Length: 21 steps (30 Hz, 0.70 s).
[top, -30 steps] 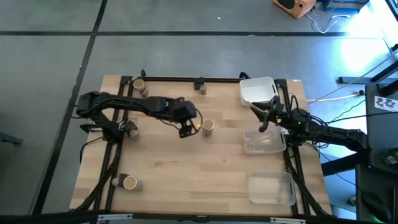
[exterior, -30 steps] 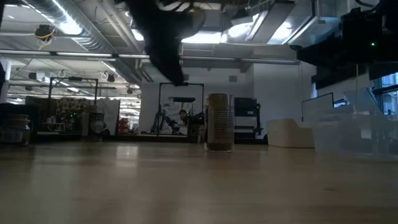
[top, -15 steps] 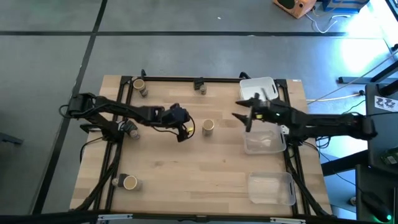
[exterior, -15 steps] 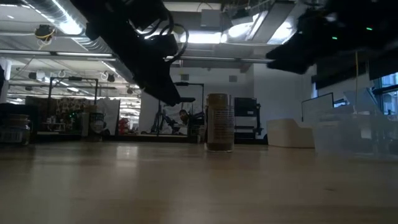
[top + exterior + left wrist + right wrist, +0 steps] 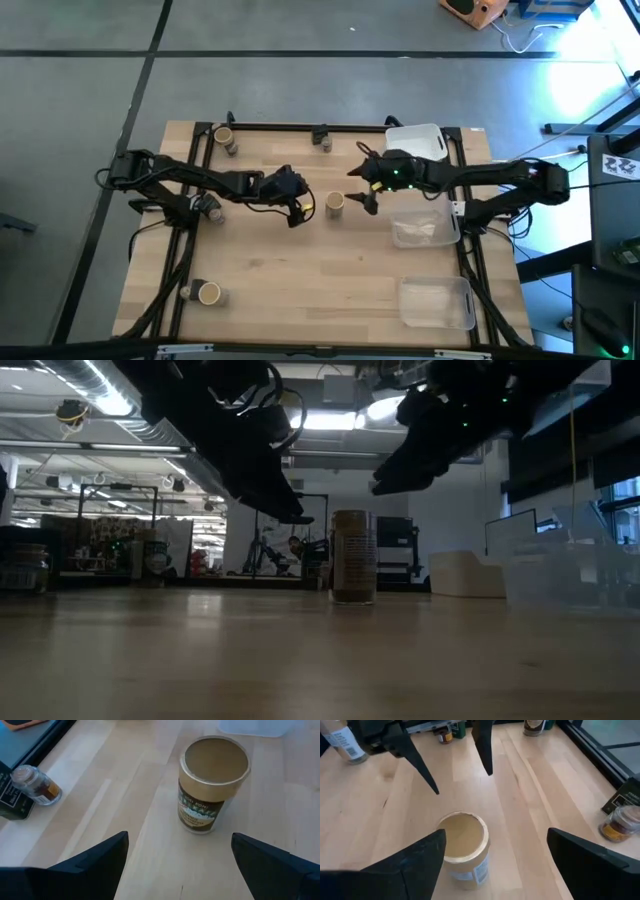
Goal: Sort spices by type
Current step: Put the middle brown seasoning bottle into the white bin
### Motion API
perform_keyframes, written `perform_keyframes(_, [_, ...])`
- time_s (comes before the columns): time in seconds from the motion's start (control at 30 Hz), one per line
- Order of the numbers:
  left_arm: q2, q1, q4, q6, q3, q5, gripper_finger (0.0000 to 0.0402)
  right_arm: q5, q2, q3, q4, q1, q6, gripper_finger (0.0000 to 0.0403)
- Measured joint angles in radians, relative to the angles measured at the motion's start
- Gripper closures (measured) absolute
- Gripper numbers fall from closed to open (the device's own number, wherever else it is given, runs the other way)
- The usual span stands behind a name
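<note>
Jar point(image 5: 335, 204) with the tan top stands upright mid-table, long axis vertical, squarely between the two grippers. Right gripper point(image 5: 362, 188) hangs above and just to one side of it, fingers spread wide and holding nothing; in its own wrist view the jar point(image 5: 462, 849) sits directly ahead between the two dark fingers point(image 5: 402, 865), tan lid facing up at the camera. Left gripper point(image 5: 297, 210) hovers just beside the jar on the opposite side, also spread and empty, with the jar point(image 5: 210, 785) ahead of its fingers but a little farther off. Low view shows both grippers raised above the jar's point(image 5: 351, 557) lid, neither touching it. Judged from this, the right gripper is the better lined up: the jar lies ahead and below, so a straight descent over the upright axis would put a finger on each side. Risk: both arms crowd the same jar and could collide. Other spice containers stand well apart near the table edges: one jar at the left arm's side point(image 5: 208, 293), another at the far rail point(image 5: 224, 136).
</note>
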Motion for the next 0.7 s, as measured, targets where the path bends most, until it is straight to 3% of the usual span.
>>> perform_keyframes(0.37, [0.004, 0.001, 0.035, 0.012, 0.0, 0.0, 0.0066, -0.052, 0.071, 0.017, 0.066, 0.036, -0.008, 0.0056])
perform_keyframes(0.7, [0.044, -0.001, 0.074, 0.027, 0.0, 0.001, 0.0066, -0.009, 0.152, 0.017, 0.166, 0.087, -0.03, 0.0056])
